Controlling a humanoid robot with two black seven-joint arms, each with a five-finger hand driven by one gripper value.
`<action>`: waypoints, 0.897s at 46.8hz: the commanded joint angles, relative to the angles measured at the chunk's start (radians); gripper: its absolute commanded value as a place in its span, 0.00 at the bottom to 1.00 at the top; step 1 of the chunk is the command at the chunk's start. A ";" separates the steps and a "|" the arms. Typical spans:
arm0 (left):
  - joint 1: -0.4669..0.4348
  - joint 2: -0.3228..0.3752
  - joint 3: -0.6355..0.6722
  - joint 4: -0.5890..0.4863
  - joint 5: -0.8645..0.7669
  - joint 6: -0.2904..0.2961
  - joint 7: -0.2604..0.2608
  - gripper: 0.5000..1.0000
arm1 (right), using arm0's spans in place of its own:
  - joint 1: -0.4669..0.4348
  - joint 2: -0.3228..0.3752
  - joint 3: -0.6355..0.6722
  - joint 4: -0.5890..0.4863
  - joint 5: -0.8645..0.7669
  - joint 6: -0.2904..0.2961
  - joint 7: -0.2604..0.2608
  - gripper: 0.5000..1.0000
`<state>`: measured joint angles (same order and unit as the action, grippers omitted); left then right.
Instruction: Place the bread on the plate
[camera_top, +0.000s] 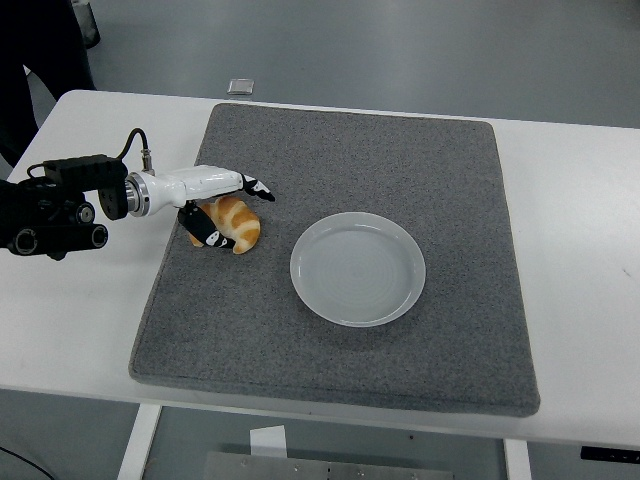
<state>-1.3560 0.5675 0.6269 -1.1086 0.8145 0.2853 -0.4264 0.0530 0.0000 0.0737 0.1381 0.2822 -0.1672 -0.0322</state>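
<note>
Grasp step: the left hand (222, 208), fingers closing around but not visibly clamped on the golden-brown crescent bread (235, 222) lying on the grey felt mat (330, 380), at nine o'clock from the round white plate (357, 268); next needs firm closure, then lift.

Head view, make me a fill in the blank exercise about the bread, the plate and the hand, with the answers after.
1. The croissant lies on the grey ____.
2. The white plate holds ____.
3. The hand at the croissant is the robot's ____ hand.
4. Seen from the camera, the plate sits to the ____ of the croissant.

Missing words: mat; nothing; left; right
</note>
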 joint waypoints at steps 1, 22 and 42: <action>0.001 0.000 0.000 0.006 0.000 0.002 0.000 0.71 | -0.001 0.000 0.000 0.000 0.000 0.000 0.000 0.90; 0.012 -0.001 0.005 0.007 0.002 0.002 -0.002 0.00 | -0.001 0.000 0.000 0.000 0.000 0.000 0.000 0.90; 0.001 0.000 0.005 0.010 0.002 0.011 -0.002 0.00 | -0.001 0.000 0.000 0.000 0.000 0.000 0.000 0.91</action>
<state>-1.3529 0.5669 0.6323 -1.0968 0.8164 0.2956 -0.4281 0.0526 0.0000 0.0736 0.1381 0.2822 -0.1672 -0.0323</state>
